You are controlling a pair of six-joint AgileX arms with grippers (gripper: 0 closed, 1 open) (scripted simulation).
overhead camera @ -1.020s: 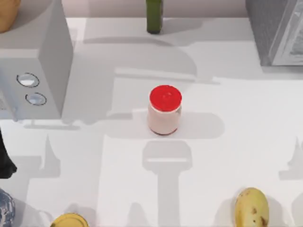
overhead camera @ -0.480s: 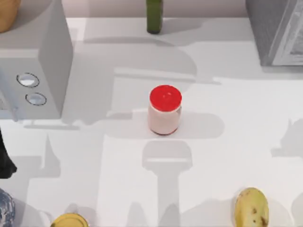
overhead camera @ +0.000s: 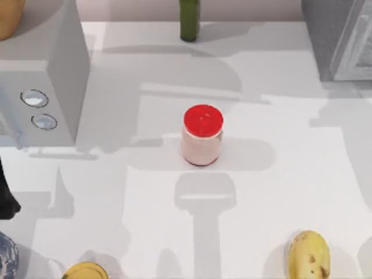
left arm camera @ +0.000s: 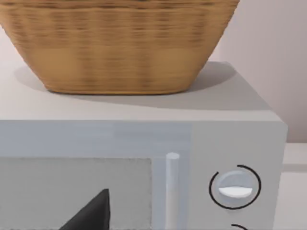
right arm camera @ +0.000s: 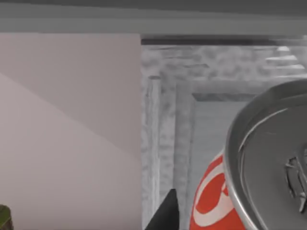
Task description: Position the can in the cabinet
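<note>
Small drink can, silver top, red and white label: seen in the right wrist view very close to the camera, lid facing it, in front of the large dark grey speckled cabinet with lighter framed panel. Judged to be carried by the right arm; a dark fingertip shows just beside the can, but whether the right gripper is clamped on it cannot be told.

Handling, judged: thin metal wall, light, smooth and slippery, dents under a hard squeeze. Best held across the mid-body, below the rim.

Top view: cabinet at the far right corner of the table. Pink jar with red lid stands mid-table, well apart.

Left arm parked at the left, wrist camera facing the light grey two-knob box with a woven basket on top; its claw state cannot be told
</note>
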